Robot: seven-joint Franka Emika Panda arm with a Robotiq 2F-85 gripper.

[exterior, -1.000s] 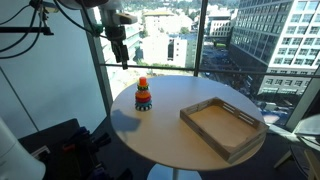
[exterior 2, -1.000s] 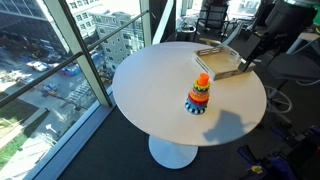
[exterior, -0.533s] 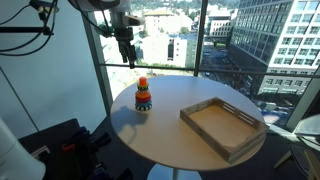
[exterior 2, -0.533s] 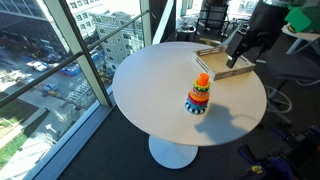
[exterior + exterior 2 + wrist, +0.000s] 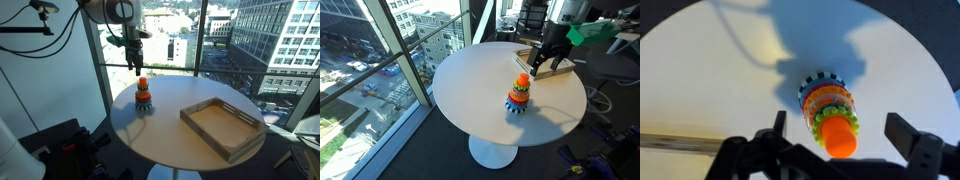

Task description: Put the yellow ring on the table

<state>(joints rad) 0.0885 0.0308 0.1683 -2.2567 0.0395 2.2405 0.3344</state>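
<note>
The round white table [image 5: 160,135] fills most of what we see; its top is pale and smooth in both exterior views [image 5: 475,85] and spreads across the wrist view [image 5: 700,80] too. On it, toward one edge, lies the rectangular wooden tray [image 5: 222,125], flat, with nothing inside it that we can make out.

Next in size comes the gripper [image 5: 136,69], hanging from the arm above the table. In an exterior view it hovers over the ring stack [image 5: 143,96], clear of it and touching nothing. From the wrist we look straight down between the two fingers [image 5: 780,125], which stand far apart and hold nothing; the top of the stack shows in the gap between them.

The stack [image 5: 519,95] stands upright on the table, well apart from the tray, on a dark toothed base and capped by an orange piece [image 5: 840,140].

Smallest is the yellow ring [image 5: 821,117] (more yellow-green from above). It sits on the stack, just under the orange cap and above the orange and red rings, and does not touch the tabletop.
</note>
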